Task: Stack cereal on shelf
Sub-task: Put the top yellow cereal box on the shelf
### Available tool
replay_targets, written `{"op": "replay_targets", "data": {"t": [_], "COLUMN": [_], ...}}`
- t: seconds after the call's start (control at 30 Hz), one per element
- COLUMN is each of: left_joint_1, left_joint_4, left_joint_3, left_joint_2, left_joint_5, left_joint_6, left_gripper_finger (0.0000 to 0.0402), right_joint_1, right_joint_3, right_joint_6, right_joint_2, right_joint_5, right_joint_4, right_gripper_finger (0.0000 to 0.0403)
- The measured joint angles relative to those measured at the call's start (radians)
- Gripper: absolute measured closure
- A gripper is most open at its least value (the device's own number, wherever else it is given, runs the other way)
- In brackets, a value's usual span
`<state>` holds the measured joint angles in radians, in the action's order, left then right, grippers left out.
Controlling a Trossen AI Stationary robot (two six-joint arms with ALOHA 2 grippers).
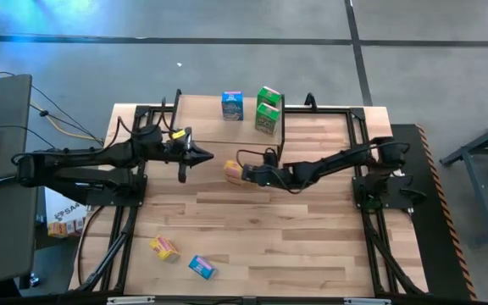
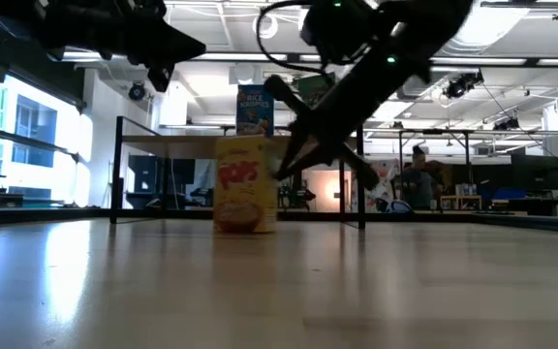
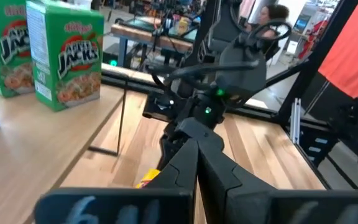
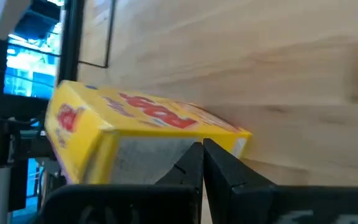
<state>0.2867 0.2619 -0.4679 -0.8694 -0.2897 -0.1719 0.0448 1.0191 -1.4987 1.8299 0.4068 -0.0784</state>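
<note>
Step in hand: as judged, the right gripper only nudges or steadies the yellow box standing on the table just in front of the shelf, for the left gripper to lift it onto the shelf top.
Right gripper: at the box's side; in its own wrist view the fingers look pressed together against the box edge, not around it, so the box appears ungripped.
Left gripper: raised over the table, left of the yellow box, fingers together, holding nothing.
Doing it well: the left gripper's fingers should spread and straddle the box's narrow faces before closing; the box should be kept upright and raised clear of the shelf edge and the black leg, then set in the free space on the shelf top.
Risk: a push from closed fingers may tip the box.
Count, shelf: two green boxes, touching; one blue box.
Count, table: upright yellow box; a second yellow box and a second blue box lying near the front edge.
Total: six boxes, three shelved.
</note>
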Motion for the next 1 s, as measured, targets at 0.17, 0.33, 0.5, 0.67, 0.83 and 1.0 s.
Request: {"op": "replay_targets", "data": {"t": [0.17,0.33,0.5,0.67,0.83,1.0], "left_joint_1": [0.0,-0.004,-0.013,-0.031,-0.042,-0.044], "left_joint_4": [-0.048,-0.152,-0.314,-0.397,-0.467,-0.522], "left_joint_3": [0.0,-0.024,-0.137,-0.243,-0.339,-0.445], "left_joint_2": [0.0,-0.013,-0.091,-0.228,-0.372,-0.501], "left_joint_5": [0.0,0.002,0.009,0.015,0.015,0.035], "left_joint_6": [0.005,0.032,0.139,0.255,0.327,0.412], "left_gripper_finger": [0.0401,0.0371,0.0295,0.0203,0.013,0.0099], "right_joint_1": [-0.011,0.01,0.066,0.103,0.122,0.135], "right_joint_3": [0.093,0.104,0.105,0.105,0.105,0.105], "right_joint_6": [0.072,0.155,0.198,0.198,0.198,0.198], "right_joint_2": [0.049,-0.028,-0.167,-0.277,-0.351,-0.387], "right_joint_5": [-0.075,-0.148,-0.098,-0.026,0.022,0.047], "right_joint_4": [0.014,0.164,0.426,0.57,0.627,0.664], "right_gripper_finger": [0.0403,0.0403,0.0403,0.0403,0.0403,0.0403]}}
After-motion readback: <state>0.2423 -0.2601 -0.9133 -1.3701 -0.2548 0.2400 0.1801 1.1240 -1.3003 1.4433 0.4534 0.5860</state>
